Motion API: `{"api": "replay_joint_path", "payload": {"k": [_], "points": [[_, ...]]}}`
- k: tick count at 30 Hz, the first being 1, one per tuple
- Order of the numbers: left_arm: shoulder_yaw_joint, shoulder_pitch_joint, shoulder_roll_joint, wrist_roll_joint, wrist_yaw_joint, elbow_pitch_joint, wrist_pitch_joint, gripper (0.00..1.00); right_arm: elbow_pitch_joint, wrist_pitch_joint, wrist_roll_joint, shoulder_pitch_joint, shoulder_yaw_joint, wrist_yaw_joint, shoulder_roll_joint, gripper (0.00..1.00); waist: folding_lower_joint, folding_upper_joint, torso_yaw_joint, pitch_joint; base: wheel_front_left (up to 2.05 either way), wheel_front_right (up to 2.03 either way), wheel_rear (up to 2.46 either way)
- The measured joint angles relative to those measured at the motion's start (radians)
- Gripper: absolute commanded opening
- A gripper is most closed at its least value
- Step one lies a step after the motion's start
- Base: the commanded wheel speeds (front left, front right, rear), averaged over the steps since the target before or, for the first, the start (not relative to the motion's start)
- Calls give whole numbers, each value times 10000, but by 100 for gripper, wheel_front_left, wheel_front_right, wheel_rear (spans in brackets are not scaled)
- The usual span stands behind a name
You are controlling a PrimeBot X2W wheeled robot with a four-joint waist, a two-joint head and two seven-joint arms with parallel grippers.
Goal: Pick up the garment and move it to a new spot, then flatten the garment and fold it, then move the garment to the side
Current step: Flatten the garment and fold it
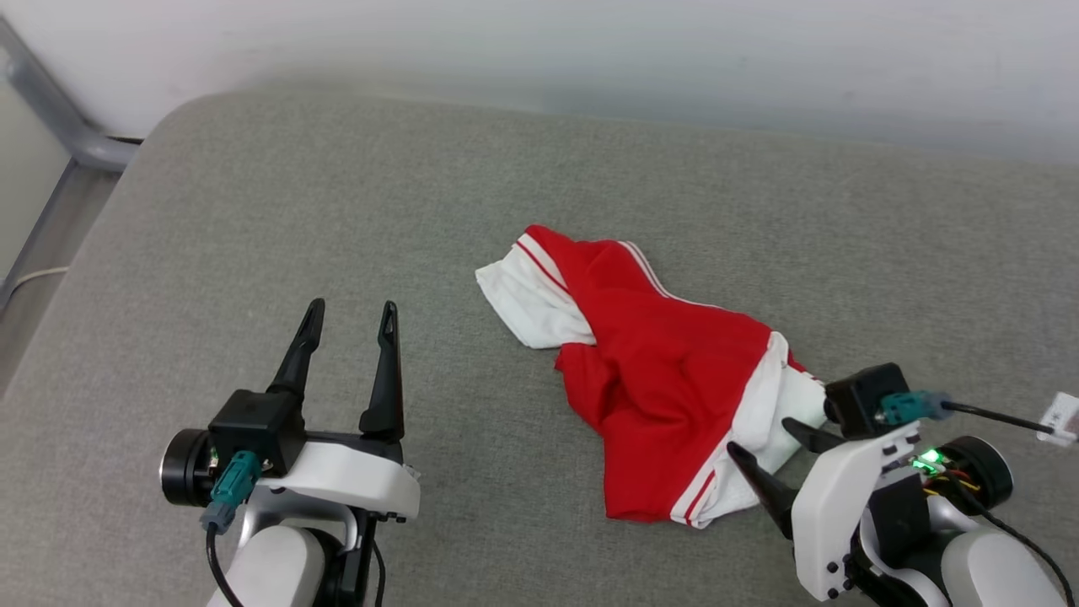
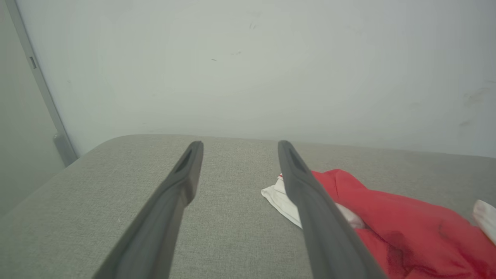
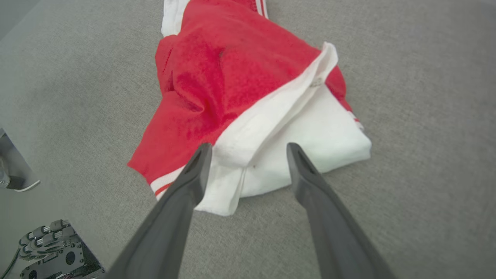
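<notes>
Shirt [image 1: 666, 379] is lying crumpled on the grey cushion [image 1: 337, 211], a bit right of center in head view, def not flat. It's mostly red w/ white sleeves poking out at both ends: far sleeve [image 1: 527, 308] toward the wall [image 1: 590, 42], near sleeve [image 1: 767, 413] on the robot's right side. Red/white stripe trim shows along the far edge and at the near hem corner.

R claw [image 1: 760, 436] is spread wide and not clamped on anything. Its tips are right at the near sleeve, pointing in toward the shirt. In R wrist view both tips sit over the white fabric's edge, w/ a folded white flap between them. Can't tell if they're actually touching cloth or just above it, tbh.

L claw [image 1: 352, 305] is also released, fingers apart and holding nothing. It's over bare cushion, well left of the shirt, pointing toward the wall. In L wrist view the shirt is off to the right, partly behind one finger.

There's a grey metal pipe [image 1: 76, 139] by the cushion's far left corner.
</notes>
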Motion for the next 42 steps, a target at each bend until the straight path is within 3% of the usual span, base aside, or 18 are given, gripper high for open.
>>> {"api": "replay_joint_path", "payload": {"k": [7,8,9,17,28,34,40,41,42], "points": [[15,-173,-194,0,-35,192,-198,100,573,104,111,-387,472,0,-240,100,1,0,325,382,0,0,0],[21,-184,-213,0,-40,222,-209,100,642,81,119,-433,502,0,-259,24,1,0,340,416,0,0,0],[27,-198,-228,0,-40,249,-228,100,690,15,121,-463,527,0,-282,0,1,0,349,438,0,0,0],[153,-257,-274,8,-88,334,-314,100,500,-731,90,-503,-136,0,-238,0,1,0,161,423,0,0,0],[265,-154,-165,33,-86,330,-330,100,-244,-1227,-176,1313,-2840,0,761,0,1,0,-557,135,0,0,0],[259,-142,-63,31,-75,320,-251,100,723,-1402,-73,2200,-4161,0,1220,0,0,0,-899,51,0,0,0],[257,-143,38,29,-29,259,-132,100,2021,-1854,-19,2238,-4383,4,1356,0,0,0,-1078,59,0,0,0],[257,-143,46,29,-25,245,-128,100,2184,-1969,-17,2176,-4353,4,1360,23,0,0,-1089,65,0,0,0],[257,-142,63,27,-21,234,-119,100,2307,-2115,-13,2123,-4318,6,1373,87,0,0,-1099,70,0,0,0]]}}
